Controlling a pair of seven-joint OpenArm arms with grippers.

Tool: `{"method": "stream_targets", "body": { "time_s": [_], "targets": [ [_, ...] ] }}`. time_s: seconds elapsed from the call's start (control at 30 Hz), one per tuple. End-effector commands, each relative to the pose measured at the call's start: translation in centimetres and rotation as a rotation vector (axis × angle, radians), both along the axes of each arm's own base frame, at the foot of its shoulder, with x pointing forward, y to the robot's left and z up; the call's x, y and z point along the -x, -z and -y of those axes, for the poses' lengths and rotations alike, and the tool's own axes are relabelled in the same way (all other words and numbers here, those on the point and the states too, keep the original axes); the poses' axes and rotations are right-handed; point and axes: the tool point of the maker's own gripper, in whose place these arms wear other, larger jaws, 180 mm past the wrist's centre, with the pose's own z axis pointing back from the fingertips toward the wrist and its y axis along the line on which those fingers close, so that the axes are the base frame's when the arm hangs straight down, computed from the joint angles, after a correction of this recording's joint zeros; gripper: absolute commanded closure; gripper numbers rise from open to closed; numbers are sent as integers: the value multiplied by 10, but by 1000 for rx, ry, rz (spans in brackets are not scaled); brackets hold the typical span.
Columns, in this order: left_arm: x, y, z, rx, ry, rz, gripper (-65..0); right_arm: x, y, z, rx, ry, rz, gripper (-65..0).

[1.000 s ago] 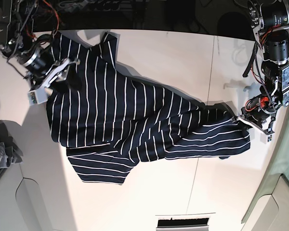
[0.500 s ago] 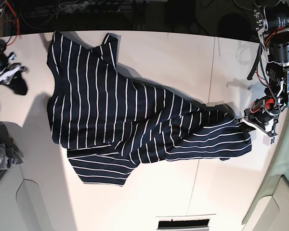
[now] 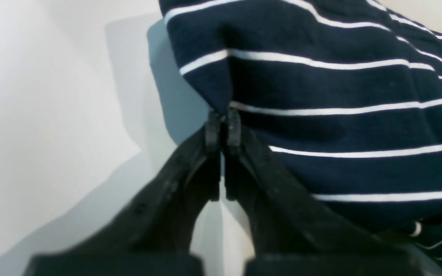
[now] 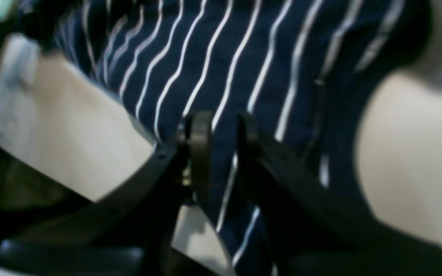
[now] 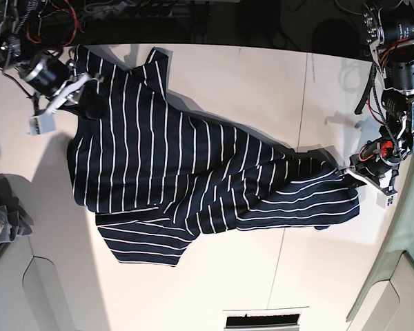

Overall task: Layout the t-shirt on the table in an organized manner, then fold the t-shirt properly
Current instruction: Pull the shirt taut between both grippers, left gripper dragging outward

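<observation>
Status: my right pincer [image 5: 72, 88] has come back over the t-shirt [image 5: 193, 172], still in the air, at the top corner on the base view's left; half a second ago it was off the cloth out over bare bench [image 5: 248, 76], a second ago it was on the fabric lower down that same edge. In the right wrist view its tips sit narrow with striped cloth below them; the picture is blurred, but it hasn't clamped the cloth yet, so I read it as a re-grip in progress, not confirmed. Left pincer [image 3: 223, 128] hasn't moved: closed tight on the shirt's edge at the far end, base view right, cloth pinched right at the tips. Shirt outline is about the same across all three base shots, so no real spreading gained yet. My read: I'm still in the layout step, nowhere near folding. Shirt itself lies on the bench stretched diagonally between the two arms, dark navy with thin white stripes, wide and fairly flat near the right arm, bunched and twisted into ridges toward the left one. One flap is folded under along the lower edge, and a sleeve-like point sticks up near the top. A grey cloth [image 5: 3, 221] sits at the left margin, clear of the shirt.
</observation>
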Motion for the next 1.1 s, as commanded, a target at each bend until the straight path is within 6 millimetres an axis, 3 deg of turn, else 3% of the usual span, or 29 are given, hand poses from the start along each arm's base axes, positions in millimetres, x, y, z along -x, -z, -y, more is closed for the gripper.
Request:
{"method": "stream_targets", "body": {
  "time_s": [0.0,0.13,0.3,0.4,0.53,0.63,0.77,0.93,1.07],
  "targets": [
    [-13,-18,-8,-9,-5,55,0,-6,-7,-5,8,-30,39,-124],
    [-11,-17,-8,-10,-4,48,0,-6,0,-28,52,-96,59,-196],
    [-15,-25,1,30,42,89,0,-3,24,-33,171,-157,25,-194],
    [-21,-43,14,97,108,168,0,-4,49,-25,192,-154,-39,-157],
    [-26,-63,6,98,106,215,0,-8,67,-1,214,-129,-79,-74],
    [-29,-85,-2,88,102,253,0,-16,64,14,247,-128,-62,0],
    [-32,-129,-5,47,132,338,0,-31,54,30,286,-135,-28,0],
    [-20,-184,7,-112,203,448,0,-42,45,45,312,-112,-4,0],
    [-26,-199,5,-148,146,473,0,-51,38,54,312,-77,17,0]
  ]
}}
